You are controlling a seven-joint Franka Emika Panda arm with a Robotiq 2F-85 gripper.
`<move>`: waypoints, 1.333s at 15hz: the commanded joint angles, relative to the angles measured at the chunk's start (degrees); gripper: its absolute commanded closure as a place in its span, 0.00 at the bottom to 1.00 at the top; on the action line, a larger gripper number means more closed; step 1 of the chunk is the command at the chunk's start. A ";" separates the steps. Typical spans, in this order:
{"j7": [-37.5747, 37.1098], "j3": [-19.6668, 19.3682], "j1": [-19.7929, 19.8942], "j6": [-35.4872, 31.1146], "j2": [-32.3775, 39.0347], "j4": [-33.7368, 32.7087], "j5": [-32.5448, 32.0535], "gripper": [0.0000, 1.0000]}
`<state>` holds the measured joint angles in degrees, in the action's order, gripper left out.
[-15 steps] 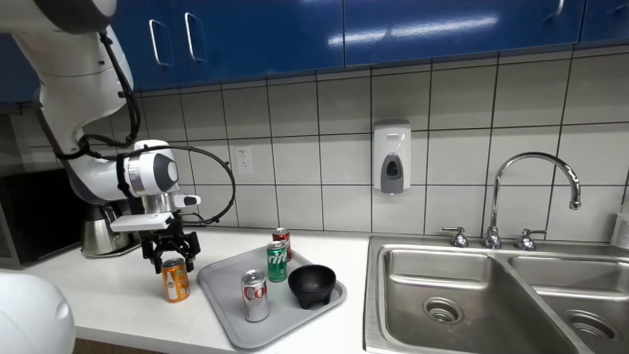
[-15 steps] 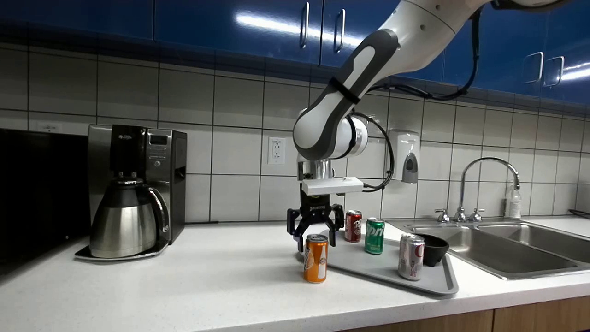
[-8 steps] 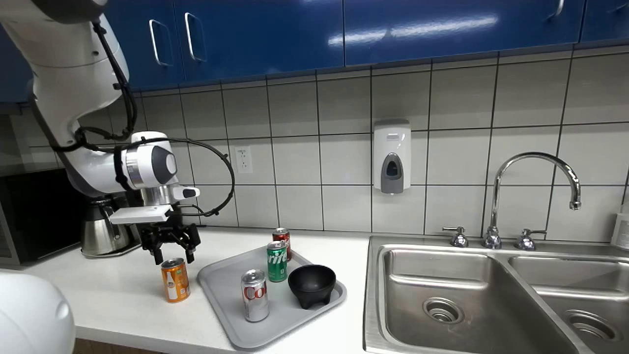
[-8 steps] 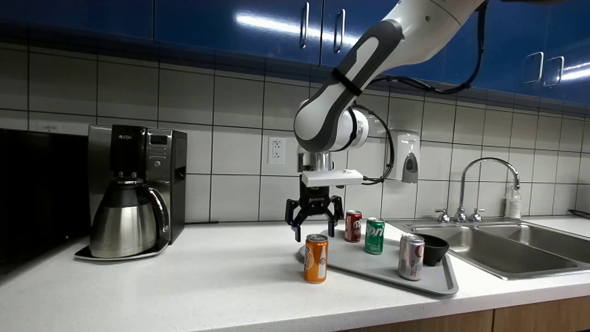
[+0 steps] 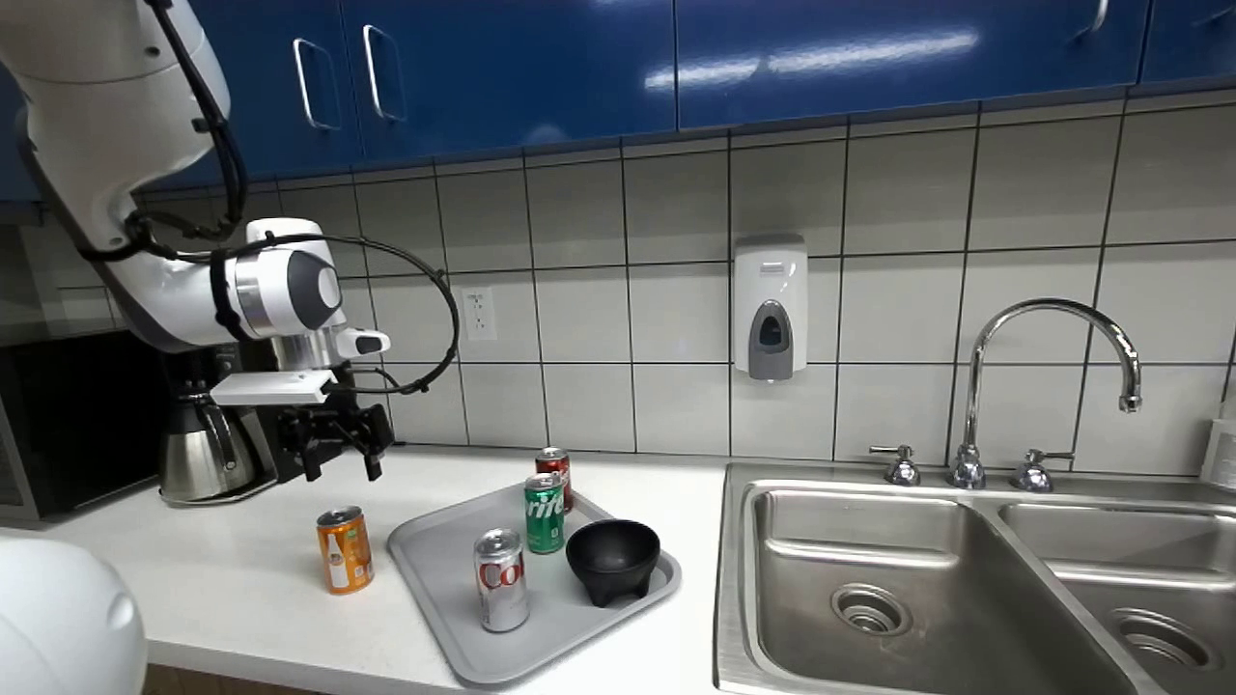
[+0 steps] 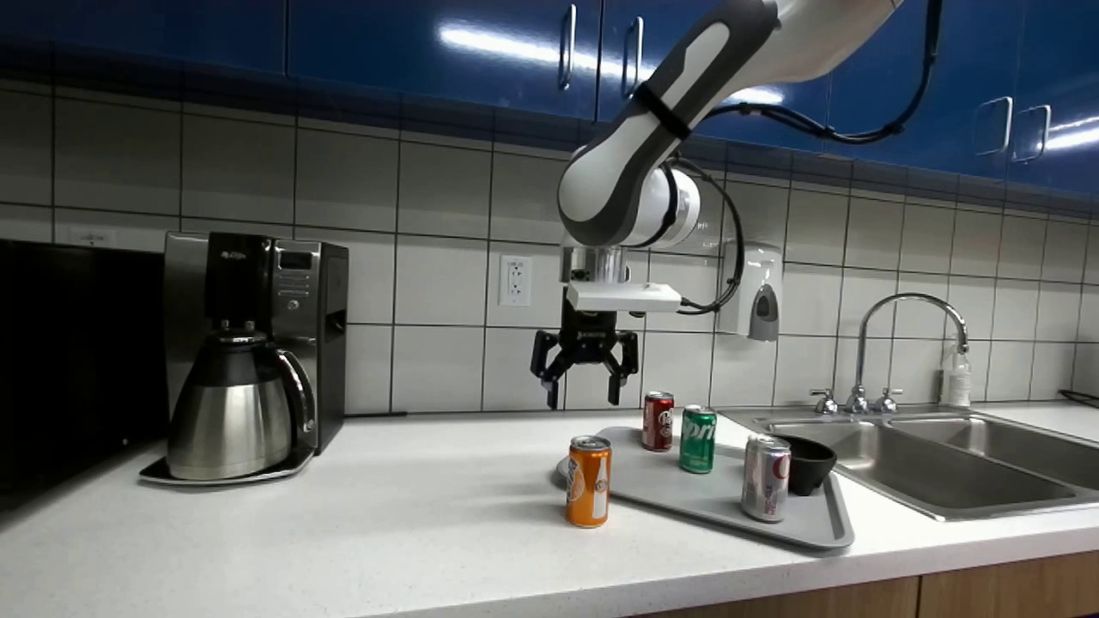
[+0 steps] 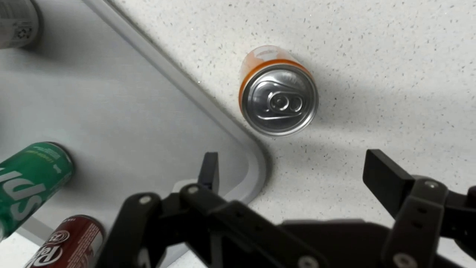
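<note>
My gripper (image 5: 343,471) (image 6: 584,399) (image 7: 292,163) is open and empty in the air, fingers pointing down. The nearest thing is an orange can (image 5: 345,552) (image 6: 588,482) (image 7: 279,102). It stands upright on the white counter, below the gripper and apart from it, just beside the grey tray (image 5: 449,579) (image 6: 661,489) (image 7: 122,93). On the tray stand a silver can (image 5: 501,581) (image 6: 766,479), a green can (image 5: 545,514) (image 6: 697,439) (image 7: 33,178), a dark red can (image 5: 555,473) (image 6: 658,421) (image 7: 70,242) and a black bowl (image 5: 612,560) (image 6: 807,463).
A coffee maker (image 6: 296,343) with a steel carafe (image 6: 236,421) stands at the back left of the counter. A double steel sink (image 5: 739,579) with a tall faucet (image 5: 973,386) lies to the right. A soap dispenser (image 5: 770,309) hangs on the tiled wall, under blue cabinets (image 5: 521,68).
My gripper has risen from around the top of the orange can to well above it, fingers staying open. The orange can and the things on the tray have not moved.
</note>
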<state>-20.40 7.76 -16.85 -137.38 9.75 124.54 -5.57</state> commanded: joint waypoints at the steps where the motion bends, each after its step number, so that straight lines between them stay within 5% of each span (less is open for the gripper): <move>1: 2.04 0.37 2.45 -1.41 -3.66 2.57 2.07 0.00; 20: -1.69 -6.55 10.62 -3.95 -5.45 2.97 0.52 0.00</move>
<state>-20.43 1.75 -7.61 -140.31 5.80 126.08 -3.66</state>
